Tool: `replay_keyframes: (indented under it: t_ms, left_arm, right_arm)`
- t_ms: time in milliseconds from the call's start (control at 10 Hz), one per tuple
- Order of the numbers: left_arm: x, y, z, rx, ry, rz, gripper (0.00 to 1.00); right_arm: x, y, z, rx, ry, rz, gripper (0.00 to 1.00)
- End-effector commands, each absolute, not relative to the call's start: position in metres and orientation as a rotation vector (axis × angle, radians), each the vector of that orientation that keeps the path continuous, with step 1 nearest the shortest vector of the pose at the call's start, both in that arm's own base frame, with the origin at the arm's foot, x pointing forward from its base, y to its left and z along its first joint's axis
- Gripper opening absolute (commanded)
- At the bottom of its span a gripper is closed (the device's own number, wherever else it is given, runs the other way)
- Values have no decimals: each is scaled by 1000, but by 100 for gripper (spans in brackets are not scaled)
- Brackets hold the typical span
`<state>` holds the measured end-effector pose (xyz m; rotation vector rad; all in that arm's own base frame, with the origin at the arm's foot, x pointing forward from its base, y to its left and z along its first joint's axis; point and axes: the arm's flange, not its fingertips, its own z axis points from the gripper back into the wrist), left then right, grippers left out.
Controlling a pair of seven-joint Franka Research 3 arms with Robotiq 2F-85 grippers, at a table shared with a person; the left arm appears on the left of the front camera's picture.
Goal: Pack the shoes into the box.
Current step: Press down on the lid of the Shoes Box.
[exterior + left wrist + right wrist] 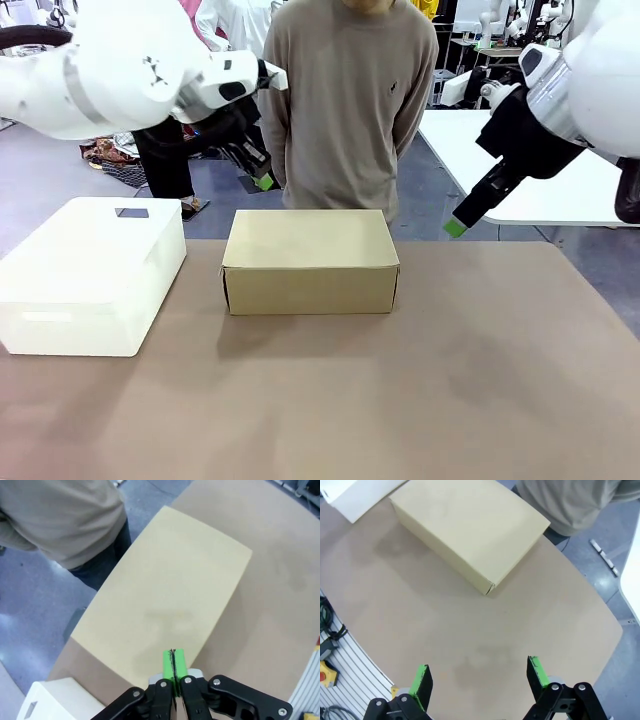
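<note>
Two tools raised above surface | left tool (pixel 173 666) pinched shut, empty, over closed box (pixel 310 260) | right tool (pixel 479 677) spread wide, empty, angled down

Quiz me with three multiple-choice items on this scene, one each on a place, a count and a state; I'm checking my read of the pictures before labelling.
1. Where is the white box relative to the cardboard box?
A. On the robot's left of it
B. On top of it
C. On the robot's right of it

2. How many boxes are on the table?
A. One
B. Two
C. Four

3. How is the cardboard box's lid?
A. Closed flat
B. Standing open
C. Torn off

Answers: 1 A, they sit apart, the white one toward picture left; 2 B, one tan, one white; 3 A, its top lies flat and shut.
</note>
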<state>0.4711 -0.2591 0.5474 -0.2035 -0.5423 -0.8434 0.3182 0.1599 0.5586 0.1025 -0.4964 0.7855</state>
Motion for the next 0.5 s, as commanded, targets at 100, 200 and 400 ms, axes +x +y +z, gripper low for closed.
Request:
replay_keyframes:
  t_ms: [100,200,400]
  left_arm:
    - [498,-284,540,-246,-475,-787,0]
    - [503,-288,538,-261,-456,-758,0]
    - [488,-278,533,-228,-503,-818,0]
  right_arm:
    - [306,157,550,47,-564,699,100]
    - [305,156,548,42,-580,696,100]
    - [311,155,559,75,-534,742,100]
